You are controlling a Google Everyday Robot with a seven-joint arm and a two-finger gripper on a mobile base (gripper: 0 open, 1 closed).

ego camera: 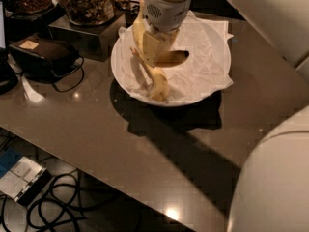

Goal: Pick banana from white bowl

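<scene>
The white bowl [212,83], lined with crumpled white paper, stands at the back middle of the brown table. My gripper [155,51] reaches down into its left half, its tan fingers closed around the thick curved yellow banana [138,27]. That banana rises up to the left of the gripper, and its dark-tipped end [177,57] sticks out to the right, low over the paper. A slimmer, paler banana [155,80] lies loose in the bowl just in front of the gripper.
Glass jars of snacks [88,3] stand on a dark box [84,36] left of the bowl. A black device with a cable [44,56] lies further left. My white body [277,182] fills the lower right. Cables [63,209] lie on the floor beyond the table's front edge.
</scene>
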